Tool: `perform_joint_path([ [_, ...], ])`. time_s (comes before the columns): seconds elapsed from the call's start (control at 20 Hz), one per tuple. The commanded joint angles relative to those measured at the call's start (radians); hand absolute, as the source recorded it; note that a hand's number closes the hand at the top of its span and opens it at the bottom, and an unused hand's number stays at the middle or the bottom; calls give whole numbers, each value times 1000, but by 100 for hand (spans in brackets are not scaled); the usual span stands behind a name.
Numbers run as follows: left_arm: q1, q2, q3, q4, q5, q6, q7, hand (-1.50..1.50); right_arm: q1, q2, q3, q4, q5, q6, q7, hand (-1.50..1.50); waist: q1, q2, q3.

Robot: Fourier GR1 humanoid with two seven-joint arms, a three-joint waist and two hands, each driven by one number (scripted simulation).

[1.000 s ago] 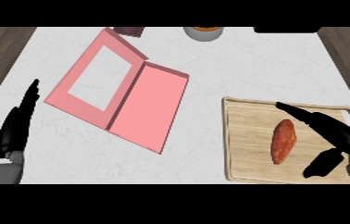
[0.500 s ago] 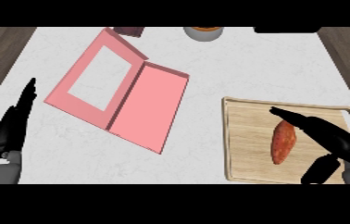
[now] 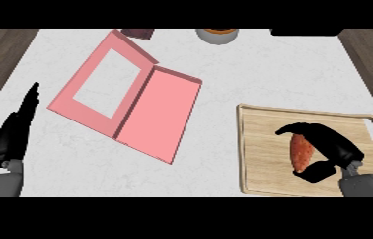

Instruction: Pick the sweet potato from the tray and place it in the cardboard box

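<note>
The sweet potato [image 3: 298, 150], reddish orange and long, lies on the wooden tray [image 3: 258, 149] at the lower right. My right hand [image 3: 331, 148] is over it from the right: the fingers arch round its far end and the thumb sits at its near end. The box [image 3: 162, 115] is pink, lies open flat at centre left, and its windowed lid [image 3: 76, 102] is folded out to the left. At the left edge my left hand [image 3: 18, 130] rests open, fingers up, away from the box.
At the counter's far edge stand a grey bowl [image 3: 217, 35] with orange contents, a dark brown object [image 3: 137, 33] and a black item [image 3: 306, 31]. Bare white counter lies between the box and the tray.
My right hand has moved left over the sweet potato and its fingers and thumb have curled in round it. The left hand, box and tray have not moved.
</note>
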Motion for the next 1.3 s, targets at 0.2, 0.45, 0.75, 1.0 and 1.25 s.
perform_joint_path([
  [0.2,-5,-33,-5,-29,-45,19,37,0,-70,36,-30,83,123,-197,-65,150,1,3,4],
  [0.45,15,18,62,39,17,-60,-55,0,-125,47,-36,91,166,-268,-89,150,2,3,3],
  [0.75,-25,-37,-11,-7,-45,-13,10,0,-413,85,47,346,261,-337,-256,150,30,10,5],
  [1.0,-3,-47,4,8,-64,14,-10,0,-517,79,-20,289,255,-359,-222,150,6,3,3],
  [1.25,-36,-23,25,-15,-26,-36,51,0,-485,130,-45,200,198,-494,-349,150,1,2,4],
])
